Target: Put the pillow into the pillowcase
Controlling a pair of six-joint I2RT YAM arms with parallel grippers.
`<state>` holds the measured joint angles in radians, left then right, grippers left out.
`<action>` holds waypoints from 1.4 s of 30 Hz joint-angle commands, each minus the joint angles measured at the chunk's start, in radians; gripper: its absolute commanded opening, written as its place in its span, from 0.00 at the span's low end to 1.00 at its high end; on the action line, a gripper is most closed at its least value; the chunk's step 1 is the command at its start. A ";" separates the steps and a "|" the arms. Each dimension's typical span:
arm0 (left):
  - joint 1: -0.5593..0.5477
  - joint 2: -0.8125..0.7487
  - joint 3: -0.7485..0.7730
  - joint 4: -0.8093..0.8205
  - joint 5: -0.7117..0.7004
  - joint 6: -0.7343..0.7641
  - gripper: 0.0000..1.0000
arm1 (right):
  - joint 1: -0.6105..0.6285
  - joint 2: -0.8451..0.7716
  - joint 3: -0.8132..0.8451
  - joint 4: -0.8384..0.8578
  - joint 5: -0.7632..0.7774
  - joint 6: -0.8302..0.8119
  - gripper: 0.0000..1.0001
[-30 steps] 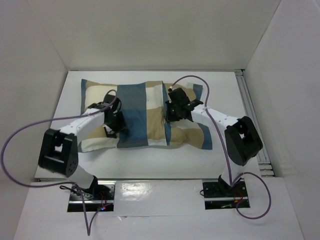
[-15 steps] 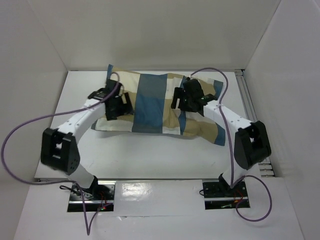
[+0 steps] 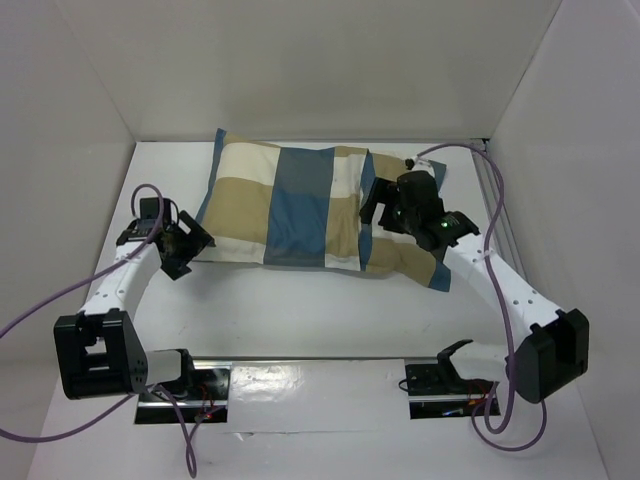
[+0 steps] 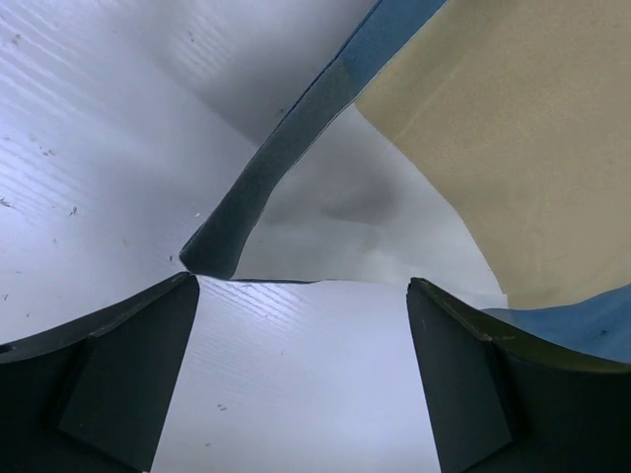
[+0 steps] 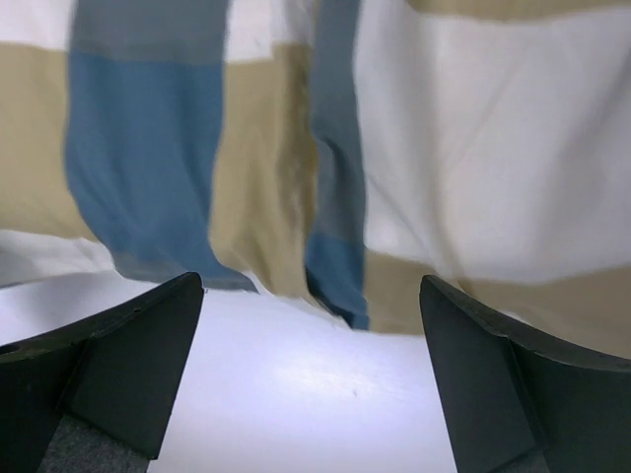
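The pillowcase lay plump on the tabletop, the pillow seemingly inside, out of sight. The left fingers and right fingers stood wide and empty, nothing needing holding, I judged.

From high up at the near edge, the top camera looks down over the whole counter. The wrist cameras sit close: just ahead of the left end effector is the pillowcase corner, and ahead of the right end effector its checked edge. All three views share that cloth.
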<state>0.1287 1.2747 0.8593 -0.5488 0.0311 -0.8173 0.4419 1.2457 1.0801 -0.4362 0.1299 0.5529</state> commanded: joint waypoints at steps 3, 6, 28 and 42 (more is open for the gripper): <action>0.026 0.002 0.027 0.041 0.007 -0.034 1.00 | -0.029 -0.106 -0.063 -0.127 0.036 0.036 0.98; 0.035 0.024 0.015 0.104 0.033 -0.025 1.00 | -0.041 -0.158 -0.103 -0.147 0.047 0.082 0.99; 0.137 -0.150 -0.020 0.079 -0.098 -0.204 0.00 | -0.175 -0.489 -0.560 -0.165 0.109 0.645 0.99; 0.198 -0.172 -0.017 0.030 -0.080 -0.163 0.00 | -0.442 -0.330 -0.802 0.319 -0.214 0.553 0.95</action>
<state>0.3195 1.1351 0.8410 -0.5247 -0.0288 -0.9939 0.0055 0.8852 0.3172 -0.2855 -0.0162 1.1168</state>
